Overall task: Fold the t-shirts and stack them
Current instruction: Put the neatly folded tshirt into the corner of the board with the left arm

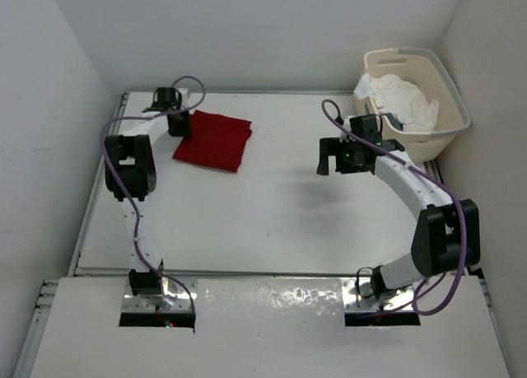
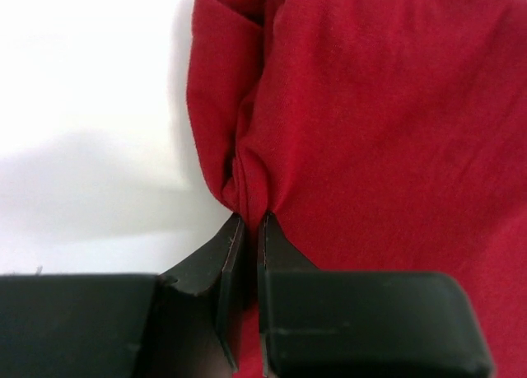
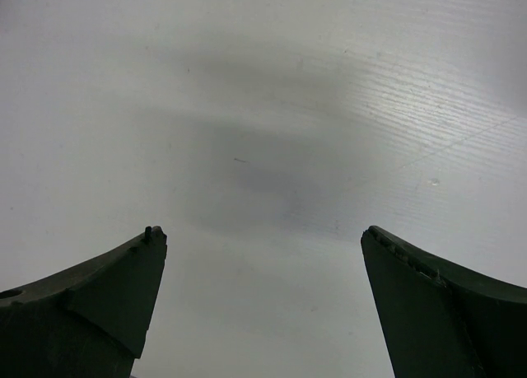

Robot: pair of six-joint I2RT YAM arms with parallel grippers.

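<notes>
The left gripper (image 2: 251, 219) is clenched on a pinch of the red t-shirt (image 2: 379, 139) at its left edge. The shirt lies folded left of the middle of the table (image 1: 280, 197). Lift slowly and confirm that all layers rise together. The right gripper (image 3: 263, 254) hangs released above the table.

Top cam: high up, behind the arm bases (image 1: 146, 283), tilted down & fwd, takes in the whole counter (image 1: 272, 213) from far off. Left wrist cam: sits just behind the left end effector (image 2: 252, 217), v. close, facing the red t-shirt (image 2: 379, 131). Same shirt shows small left of centre in top view. Right wrist cam: looks down past the right end effector (image 3: 263, 230) at white counter surface, close up.
</notes>
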